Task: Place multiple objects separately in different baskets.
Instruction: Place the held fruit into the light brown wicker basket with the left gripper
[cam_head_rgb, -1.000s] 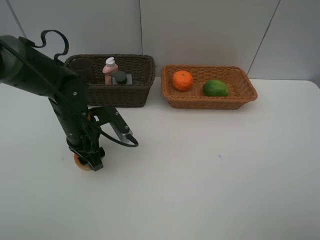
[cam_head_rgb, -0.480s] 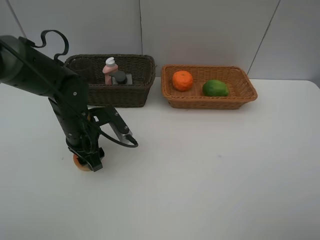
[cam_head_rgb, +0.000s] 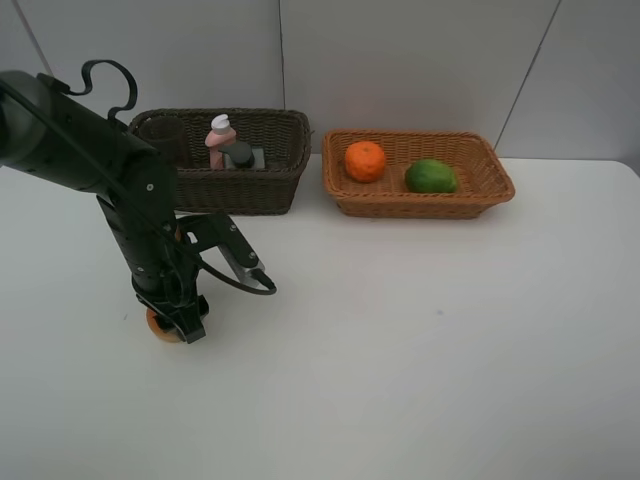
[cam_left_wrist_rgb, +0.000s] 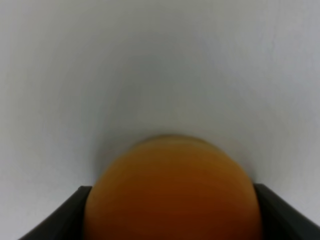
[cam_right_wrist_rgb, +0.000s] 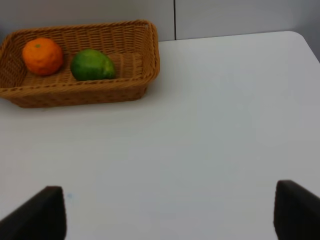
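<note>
The red-orange bun (cam_head_rgb: 158, 326) rests on the white table at the front left, and my left gripper (cam_head_rgb: 172, 322) is shut on it from above. In the left wrist view the bun (cam_left_wrist_rgb: 172, 190) fills the gap, with a dark finger against each side. The dark brown basket (cam_head_rgb: 240, 190) holds the pink bottle (cam_head_rgb: 218, 140), the grey box (cam_head_rgb: 241, 155) and a dark cup (cam_head_rgb: 163, 134). The tan basket (cam_head_rgb: 420, 206) holds the orange (cam_head_rgb: 365, 161) and the lime (cam_head_rgb: 430, 176). My right gripper (cam_right_wrist_rgb: 172, 210) stands open over bare table, out of the exterior view.
The two baskets stand side by side along the back wall. The right wrist view shows the tan basket (cam_right_wrist_rgb: 75, 95) with the orange (cam_right_wrist_rgb: 42, 56) and lime (cam_right_wrist_rgb: 91, 65), and the table's right edge (cam_right_wrist_rgb: 307, 42). White tabletop stretches across the front and right.
The left gripper and the bun have stayed still. Everything else is unchanged.
</note>
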